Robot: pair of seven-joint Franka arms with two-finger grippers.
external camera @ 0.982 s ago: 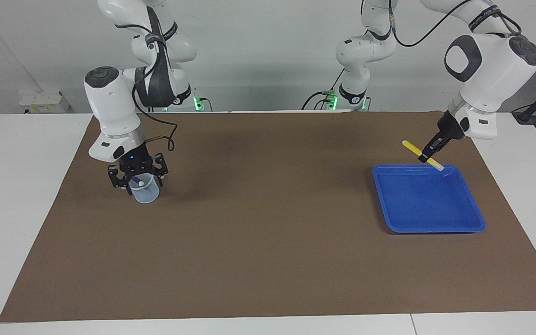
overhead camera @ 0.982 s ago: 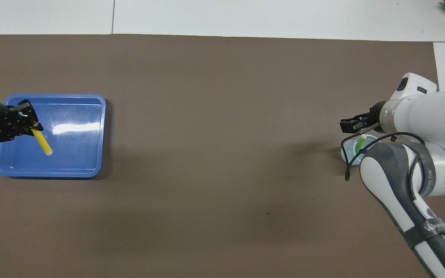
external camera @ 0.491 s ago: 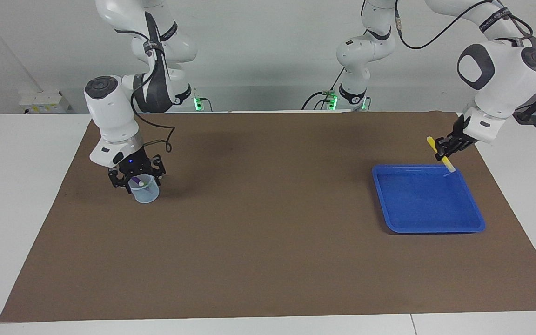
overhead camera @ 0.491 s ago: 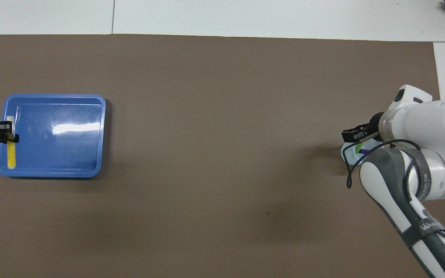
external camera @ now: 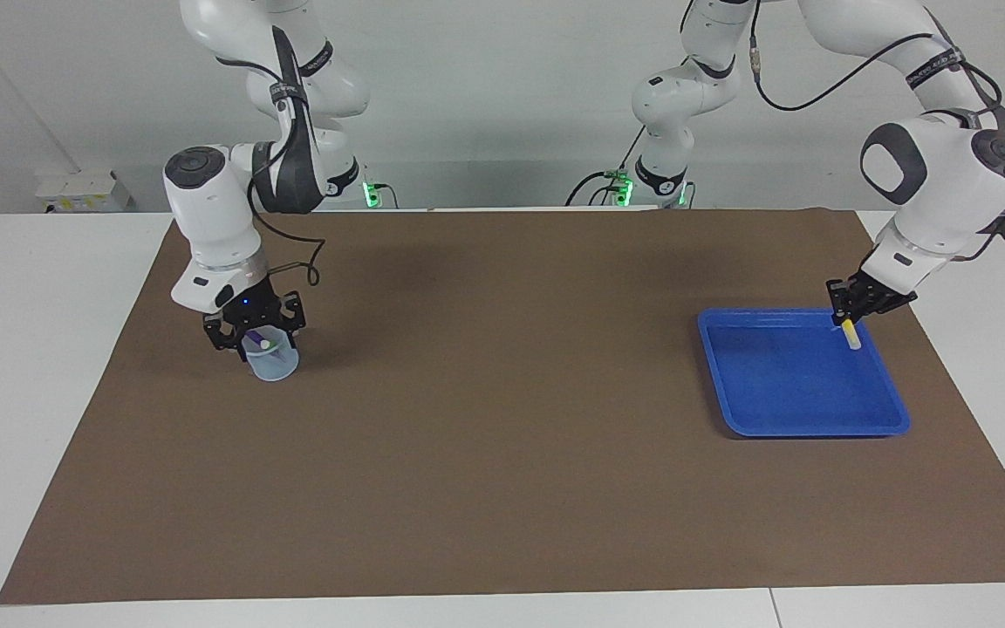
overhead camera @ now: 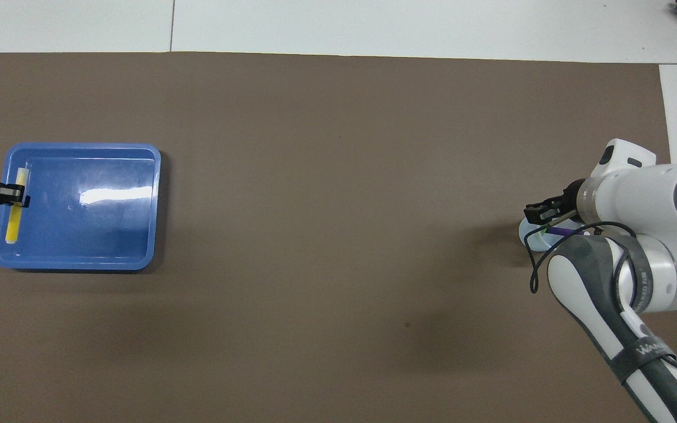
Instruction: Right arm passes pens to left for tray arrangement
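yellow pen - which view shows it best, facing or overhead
The overhead view: the yellow pen shows nearly full length, held above the blue tray's edge at the left arm's end, crossed only by the left gripper. The facing view shows just a short stub below that gripper.

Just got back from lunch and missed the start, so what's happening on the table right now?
The left gripper holds the yellow pen well above the blue tray, along the tray's edge at the left arm's end of the table. The right gripper is down at the small pale-blue cup, where the purple pen shows.
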